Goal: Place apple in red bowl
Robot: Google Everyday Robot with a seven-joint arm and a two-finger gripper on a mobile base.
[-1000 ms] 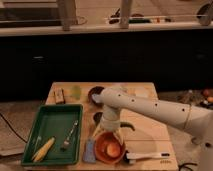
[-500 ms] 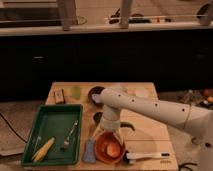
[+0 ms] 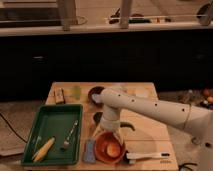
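My hand (image 3: 110,130) over front-middle of worktop (image 3: 150,134), right above big bowl (image 3: 99,143). Apple (image 3: 113,149) inside big bowl. Sponge (image 3: 89,151) just beside bowl's left side. Brush (image 3: 146,156) just right of bowl, along front edge. Tray (image 3: 50,122) at front-left corner, left of sponge. Corn cob (image 3: 43,148) in tray's front-left part, fork (image 3: 70,136) to its right. Small bowl (image 3: 94,93) near back edge, behind my hand. Block (image 3: 60,95) near back-left corner.

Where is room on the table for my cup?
Bare table lies right of the red bowl, between the arm and the white brush. The green tray's upper half is bare. It is crowded at the red bowl: gripper just above it, apple inside, blue sponge beside.
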